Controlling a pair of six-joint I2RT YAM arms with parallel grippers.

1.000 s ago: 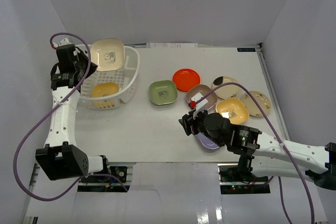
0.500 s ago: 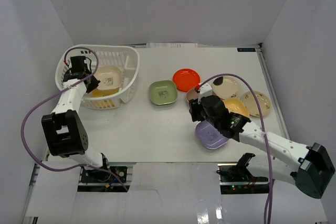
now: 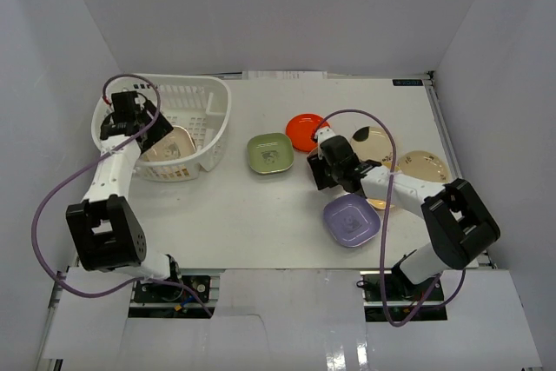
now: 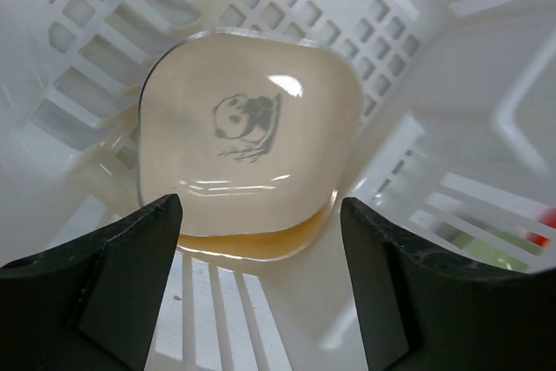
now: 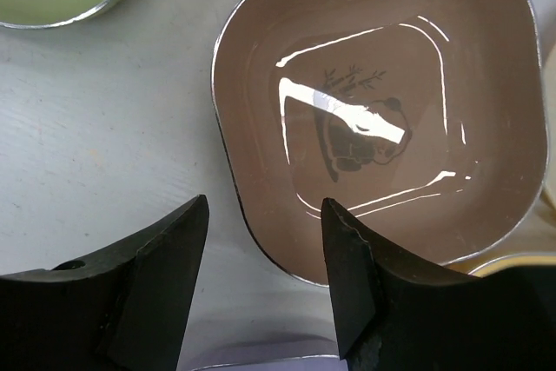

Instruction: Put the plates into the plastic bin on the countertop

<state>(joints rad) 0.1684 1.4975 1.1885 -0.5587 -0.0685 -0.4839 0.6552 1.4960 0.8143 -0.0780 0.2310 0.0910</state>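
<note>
White countertop (image 3: 261,223) carries the plastic bin (image 3: 213,119). I see the cream plate (image 4: 248,162), held above the bin a second ago, now lying inside it on a yellow plate (image 4: 287,246). My left gripper (image 4: 258,219) hangs over it, spread wide and empty. My right gripper (image 5: 263,206), partly open and holding nothing, has left the purple plate (image 3: 351,220) for the brown plate (image 5: 382,110), well right of the bin.
</note>
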